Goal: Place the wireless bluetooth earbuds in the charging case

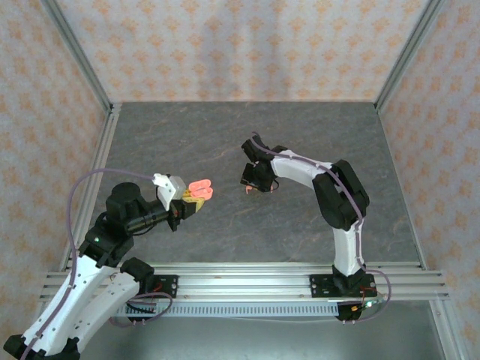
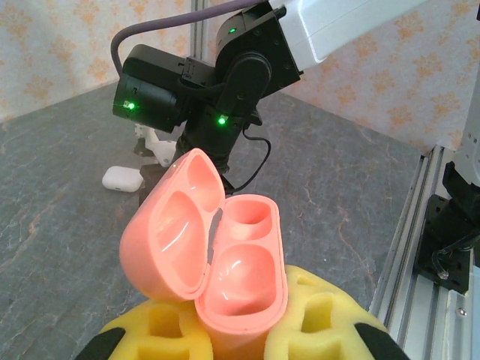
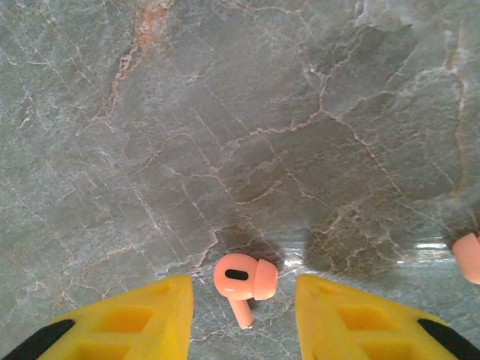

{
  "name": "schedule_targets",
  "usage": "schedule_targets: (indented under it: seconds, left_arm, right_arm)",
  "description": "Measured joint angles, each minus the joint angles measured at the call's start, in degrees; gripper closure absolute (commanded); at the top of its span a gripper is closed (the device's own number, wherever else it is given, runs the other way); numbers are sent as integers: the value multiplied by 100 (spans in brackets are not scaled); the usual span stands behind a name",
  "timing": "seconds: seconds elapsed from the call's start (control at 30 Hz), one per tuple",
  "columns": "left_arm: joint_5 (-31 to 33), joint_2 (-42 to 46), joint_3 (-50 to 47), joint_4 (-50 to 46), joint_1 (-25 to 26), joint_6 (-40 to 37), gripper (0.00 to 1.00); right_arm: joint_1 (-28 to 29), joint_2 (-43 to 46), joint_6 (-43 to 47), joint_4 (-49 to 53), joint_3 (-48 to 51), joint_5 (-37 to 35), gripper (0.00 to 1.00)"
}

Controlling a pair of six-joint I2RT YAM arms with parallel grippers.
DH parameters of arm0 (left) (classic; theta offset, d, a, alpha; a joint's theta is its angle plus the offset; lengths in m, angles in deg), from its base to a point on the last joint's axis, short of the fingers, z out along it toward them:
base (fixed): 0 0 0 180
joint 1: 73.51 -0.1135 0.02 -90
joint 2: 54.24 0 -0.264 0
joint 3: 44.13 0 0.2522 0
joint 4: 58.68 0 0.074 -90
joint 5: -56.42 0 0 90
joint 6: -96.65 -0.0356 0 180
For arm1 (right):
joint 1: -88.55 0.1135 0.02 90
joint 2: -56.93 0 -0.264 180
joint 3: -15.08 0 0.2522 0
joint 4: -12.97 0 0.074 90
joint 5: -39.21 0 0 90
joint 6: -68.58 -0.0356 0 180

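Note:
My left gripper (image 2: 238, 324) is shut on a coral-red charging case (image 2: 241, 271), held above the table between the yellow pads (image 2: 324, 315). The hinged lid (image 2: 171, 225) stands open and both wells are empty. In the top view this case (image 1: 200, 190) sits at the tip of the left gripper (image 1: 187, 202). My right gripper (image 3: 244, 292) is open, low over the table, with a coral-red earbud (image 3: 241, 279) lying flat between its fingers (image 3: 146, 315), touching neither. A second coral earbud (image 3: 468, 256) peeks in at the right edge.
A white camera hangs over the grey stone-pattern table (image 1: 225, 135) on the right arm's wrist (image 2: 217, 82). Aluminium rails (image 1: 247, 281) run along the near edge, and patterned walls close in the other three sides.

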Motion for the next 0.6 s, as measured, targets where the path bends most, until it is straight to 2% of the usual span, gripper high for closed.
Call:
schedule_targets:
  seconds: [0.4,0.6]
  left_arm:
    - [0,4,0,0,0,0,100]
    - [0,4,0,0,0,0,100]
  right_arm:
    - [72,-337,129,192,-313,-26,63]
    - [114,-389,229,251,-354,-66,74]
